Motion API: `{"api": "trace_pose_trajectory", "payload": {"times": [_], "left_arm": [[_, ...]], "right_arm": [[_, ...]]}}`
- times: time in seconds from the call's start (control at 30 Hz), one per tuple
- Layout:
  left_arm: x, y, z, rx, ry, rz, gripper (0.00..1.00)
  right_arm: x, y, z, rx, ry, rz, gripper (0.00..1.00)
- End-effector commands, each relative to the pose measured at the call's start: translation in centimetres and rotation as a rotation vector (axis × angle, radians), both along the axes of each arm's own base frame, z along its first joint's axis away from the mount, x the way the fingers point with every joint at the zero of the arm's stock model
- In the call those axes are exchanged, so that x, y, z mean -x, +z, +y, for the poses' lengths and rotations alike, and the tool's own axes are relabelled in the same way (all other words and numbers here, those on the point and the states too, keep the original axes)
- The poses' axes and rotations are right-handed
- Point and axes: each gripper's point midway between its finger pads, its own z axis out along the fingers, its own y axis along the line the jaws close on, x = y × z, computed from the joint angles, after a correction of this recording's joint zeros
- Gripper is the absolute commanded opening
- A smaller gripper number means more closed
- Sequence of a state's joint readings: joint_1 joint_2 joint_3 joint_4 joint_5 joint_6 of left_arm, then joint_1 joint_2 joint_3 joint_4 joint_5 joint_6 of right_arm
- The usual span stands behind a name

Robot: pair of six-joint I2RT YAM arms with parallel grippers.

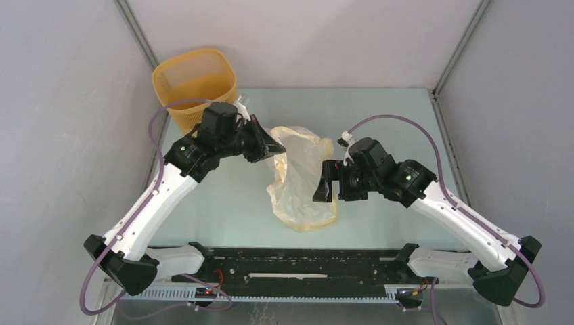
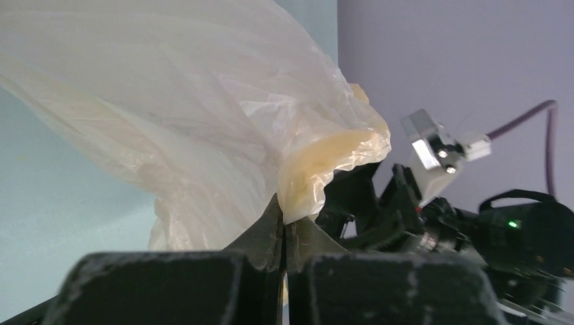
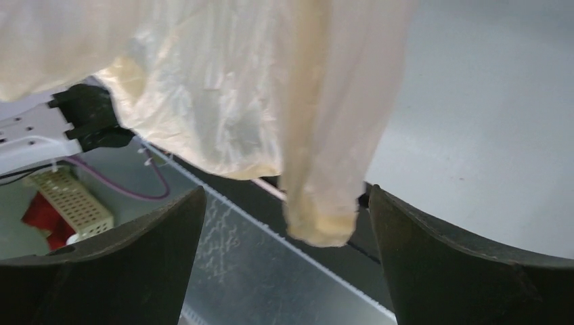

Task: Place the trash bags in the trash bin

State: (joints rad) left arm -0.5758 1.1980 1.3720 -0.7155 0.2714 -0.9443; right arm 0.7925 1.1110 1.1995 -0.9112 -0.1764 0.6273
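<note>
Cream-white plastic, thin and wrinkled: the top view shows the trash bag [image 1: 301,183] over the middle of the table [image 1: 392,122], wholly outside the trash bin [image 1: 196,81]. The bin is yellow-orange and mesh-sided, upright at the far left corner with its mouth open. My left gripper [image 1: 274,147] is at the bag's upper left edge, between bin and bag. My right gripper [image 1: 323,181] is at the bag's right edge, about halfway along it. The bag's lower end points toward the near edge. Whether it rests on the table I cannot tell from this view.

Left wrist view: my left jaws are pressed together, with a fold of the bag's yellowish rim pinched between the tips. The rest of the film billows up and to the left of the pinch. Beyond the bag is my right arm [image 2: 487,230], dark, with a green light lit on it.

Right wrist view: my right jaws stand wide apart and grip nothing. The fingers [image 3: 135,271] sit at the lower left and lower right of the frame. A narrow hanging tail of the bag drops between them. Its tip is just beside the finger on the right side of the frame; contact cannot be told. Behind the tail runs a perforated metal rail [image 3: 257,277] along the near edge.
</note>
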Motion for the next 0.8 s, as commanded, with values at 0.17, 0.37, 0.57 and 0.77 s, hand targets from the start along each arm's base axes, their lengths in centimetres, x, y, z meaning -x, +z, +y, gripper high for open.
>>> {"api": "trace_pose_trajectory", "payload": {"times": [0.17,0.37,0.57,0.77], "left_arm": [[1.6,4.1,-0.6,0.101,-0.122,-0.067,0.00],[2.4,4.0,-0.3,0.093,-0.145,-0.075,0.00],[3.0,4.3,-0.3,0.055,-0.227,-0.127,0.00],[3.2,4.6,3.3,-0.163,-0.201,-0.258,0.28]], "right_arm": [[-3.0,-0.9,0.5,0.013,0.007,-0.158,0.98],[-3.0,0.7,2.2,-0.075,0.035,-0.205,0.91],[-3.3,1.1,2.9,-0.096,0.001,-0.209,0.39],[-3.8,3.3,1.2,-0.206,-0.101,-0.137,0.00]]}}
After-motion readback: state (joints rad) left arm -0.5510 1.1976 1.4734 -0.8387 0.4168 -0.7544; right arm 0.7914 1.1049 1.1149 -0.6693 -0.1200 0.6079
